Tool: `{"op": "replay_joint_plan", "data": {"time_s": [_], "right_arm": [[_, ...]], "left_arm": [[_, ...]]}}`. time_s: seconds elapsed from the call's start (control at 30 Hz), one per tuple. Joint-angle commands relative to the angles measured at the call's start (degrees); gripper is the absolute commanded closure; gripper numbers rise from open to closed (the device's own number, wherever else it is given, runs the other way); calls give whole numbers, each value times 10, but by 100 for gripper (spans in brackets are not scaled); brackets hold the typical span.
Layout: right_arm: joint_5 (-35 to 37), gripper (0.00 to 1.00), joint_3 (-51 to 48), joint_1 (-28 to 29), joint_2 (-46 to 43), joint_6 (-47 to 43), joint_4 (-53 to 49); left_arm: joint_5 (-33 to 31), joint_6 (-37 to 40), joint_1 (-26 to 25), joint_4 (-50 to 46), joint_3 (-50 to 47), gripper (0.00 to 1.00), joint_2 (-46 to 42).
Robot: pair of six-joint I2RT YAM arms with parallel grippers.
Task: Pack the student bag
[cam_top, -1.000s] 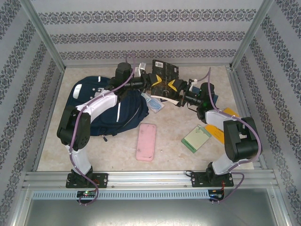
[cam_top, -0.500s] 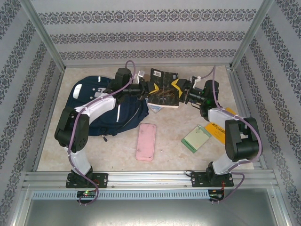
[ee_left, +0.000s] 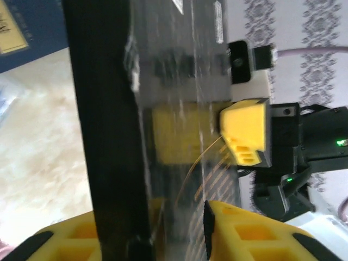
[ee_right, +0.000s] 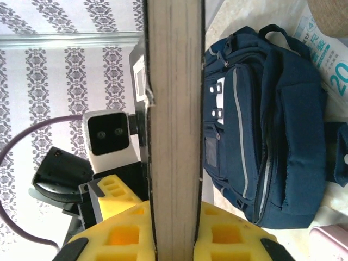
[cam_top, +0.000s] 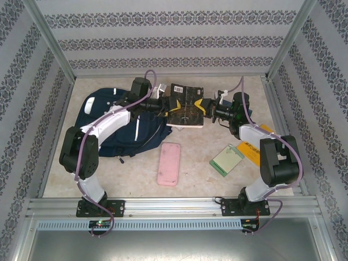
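Beige marbled tabletop (cam_top: 198, 163): flat pink rectangular case (cam_top: 169, 163) and green notepad (cam_top: 227, 159) nearest; large navy-blue fabric student bag (cam_top: 152, 131) lying mid-left. Farther back, left gripper (cam_top: 169, 104) is open around one edge of a thick black book (cam_top: 185, 106) and right gripper clamps the opposite edge.

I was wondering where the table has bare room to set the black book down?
Bare marble-patterned table lies between the flat pink case and the green notepad, and near-left, in front of the navy-blue fabric backpack. Crowded: the far middle, where the left gripper is open around the black book and the right gripper clamps it.
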Motion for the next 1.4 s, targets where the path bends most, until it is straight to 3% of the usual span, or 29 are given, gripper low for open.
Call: {"op": "replay_joint_plan", "data": {"time_s": [0.0, 0.23, 0.33, 0.43, 0.67, 0.83, 0.87, 0.93, 0.97, 1.13, 1.37], "right_arm": [[19, 100, 14, 0, -22, -71, -43], [62, 100, 16, 4, -77, -200, -206], [70, 100, 17, 7, -87, -224, -237], [76, 100, 15, 11, -91, -234, -250], [82, 100, 14, 23, -91, -238, -257], [83, 100, 20, 32, -86, -241, -261], [83, 100, 22, 33, -85, -241, -261], [86, 100, 27, 36, -83, -241, -261], [87, 100, 30, 38, -81, -240, -261], [95, 100, 48, 53, -67, -231, -252], [106, 100, 93, 87, -23, -217, -234]], "left_arm": [[-102, 166, 6, -209, 56, 59, -37], [-403, 247, 8, -347, 60, 52, -33], [-490, 262, 5, -382, 64, 52, 5], [-535, 279, -6, -397, 70, 51, 44], [-608, 290, -31, -412, 98, 50, 115], [-624, 302, -44, -415, 112, 52, 149], [-625, 304, -46, -416, 113, 57, 154], [-637, 303, -50, -418, 115, 89, 158], [-644, 301, -51, -422, 116, 100, 154], [-657, 294, -51, -434, 126, 100, 95], [-600, 317, -28, -437, 159, 100, -7]]}}
